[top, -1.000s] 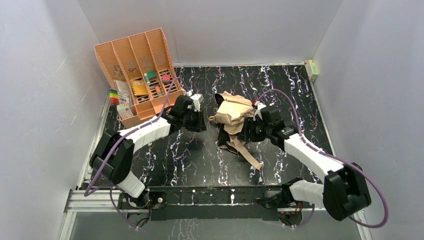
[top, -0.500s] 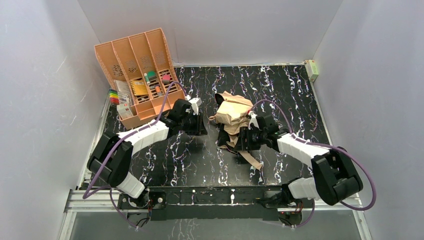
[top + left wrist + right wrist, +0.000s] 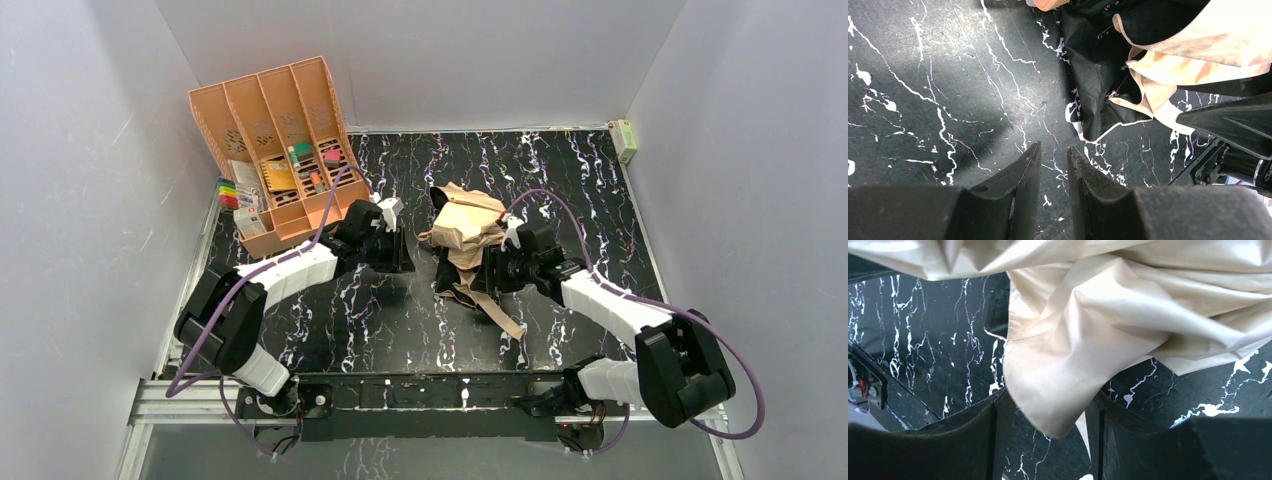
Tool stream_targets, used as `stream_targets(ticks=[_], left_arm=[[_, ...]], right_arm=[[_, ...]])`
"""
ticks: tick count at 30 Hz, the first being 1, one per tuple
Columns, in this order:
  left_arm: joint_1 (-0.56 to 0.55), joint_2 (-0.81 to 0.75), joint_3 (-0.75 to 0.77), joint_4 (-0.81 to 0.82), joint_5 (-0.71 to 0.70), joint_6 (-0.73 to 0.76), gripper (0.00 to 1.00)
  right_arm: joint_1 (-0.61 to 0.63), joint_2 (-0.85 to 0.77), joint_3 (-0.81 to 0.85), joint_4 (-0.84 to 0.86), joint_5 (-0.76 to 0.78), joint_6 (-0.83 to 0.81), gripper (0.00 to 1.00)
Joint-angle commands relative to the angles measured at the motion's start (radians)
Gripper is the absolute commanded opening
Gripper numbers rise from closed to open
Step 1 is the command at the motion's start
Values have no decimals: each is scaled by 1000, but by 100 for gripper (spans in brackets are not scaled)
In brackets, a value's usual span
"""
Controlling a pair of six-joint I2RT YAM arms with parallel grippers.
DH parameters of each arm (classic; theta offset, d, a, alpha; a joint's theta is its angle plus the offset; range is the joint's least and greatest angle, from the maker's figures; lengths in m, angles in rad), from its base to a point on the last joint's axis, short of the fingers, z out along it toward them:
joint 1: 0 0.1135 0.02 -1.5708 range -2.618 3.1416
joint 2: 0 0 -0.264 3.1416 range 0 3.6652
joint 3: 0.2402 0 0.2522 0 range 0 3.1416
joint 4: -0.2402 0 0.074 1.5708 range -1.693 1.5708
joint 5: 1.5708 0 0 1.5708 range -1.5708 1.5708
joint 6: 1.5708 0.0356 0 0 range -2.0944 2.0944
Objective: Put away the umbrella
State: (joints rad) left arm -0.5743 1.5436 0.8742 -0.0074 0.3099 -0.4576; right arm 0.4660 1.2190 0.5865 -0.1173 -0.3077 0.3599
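Right gripper [image 3: 1048,402] spread, unclamped, straddling fold on right side of umbrella [image 3: 1108,315]; left gripper [image 3: 1054,157] barely parted, empty, farther left.

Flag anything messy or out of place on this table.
The pale peach-beige fabric folding umbrella sits in a crumpled heap on the black marbled table, dark lining exposed, its strap trailing toward the near edge. Nothing looks spilled or broken.

No legible text, brand, number or sign in any view. Coloured print on small packets [image 3: 280,178] inside orange organizer [image 3: 262,100]: too small and blurred to read from top view.
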Motion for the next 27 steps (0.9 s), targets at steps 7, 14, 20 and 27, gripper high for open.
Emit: stream_targets(ticks=[7,14,20,27], left_arm=[[-3,-17,0,-6,31,-8,26],[-2,-23,-18,0,34,-14,26],[-3,-30,-8,-17,35,-7,26],[-3,-57,-4,-29,17,0,27]], right_arm=[[2,100,34,95,-58,-17,55],[4,152,-1,248,-176,67,36],[5,225,72,275,-139,85,8],[45,230,73,327,-126,151,0]])
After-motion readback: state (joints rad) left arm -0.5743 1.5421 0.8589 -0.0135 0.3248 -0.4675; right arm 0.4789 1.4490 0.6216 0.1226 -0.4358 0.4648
